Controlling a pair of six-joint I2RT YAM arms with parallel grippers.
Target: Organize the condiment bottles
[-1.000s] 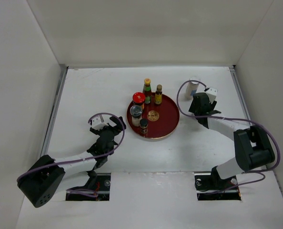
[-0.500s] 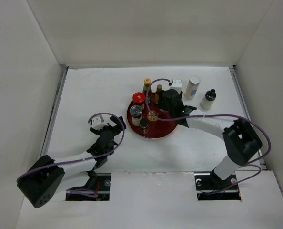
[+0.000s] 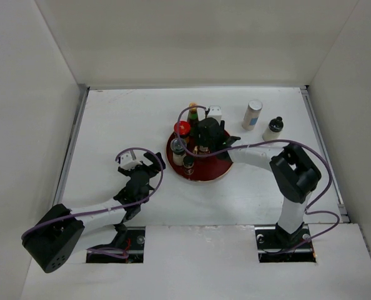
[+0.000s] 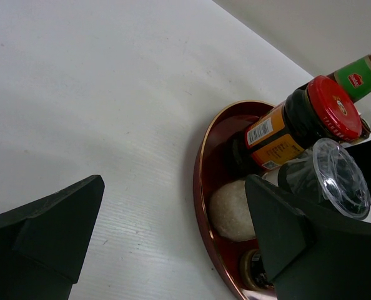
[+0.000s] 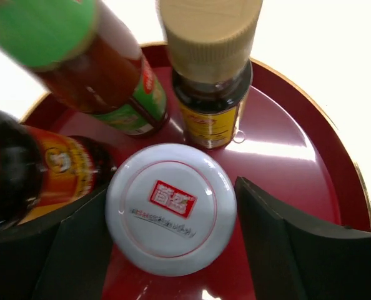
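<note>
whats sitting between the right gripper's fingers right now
A white-lidded jar with a red logo, standing on the dark-red tray, seen in the right wrist view. Whether the fingers touch it is unclear.

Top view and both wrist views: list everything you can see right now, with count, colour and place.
Table: 1, white, under everything.
Tray: 1, dark red, gold rim, mid-table.
Red-capped jar: 1, dark, orange label, tray's left.
Green bottle: 1, yellow cap, tray's far edge.
Beige-capped bottle: 1, dark, yellow label, on tray.
White-lidded jar: 1, on tray, between the right hand's fingers.
Clear-lidded shaker: 1, tray's left.
Small dark bottle: 1, tray's near-left edge.
Cream cylinder: 1, silver top, on table right of tray.
Black-capped bottle: 1, pale body, table's far right.
Left hand: black, open, empty, left of tray.
Right hand: black, straddling the white-lidded jar; grip unclear.
</note>
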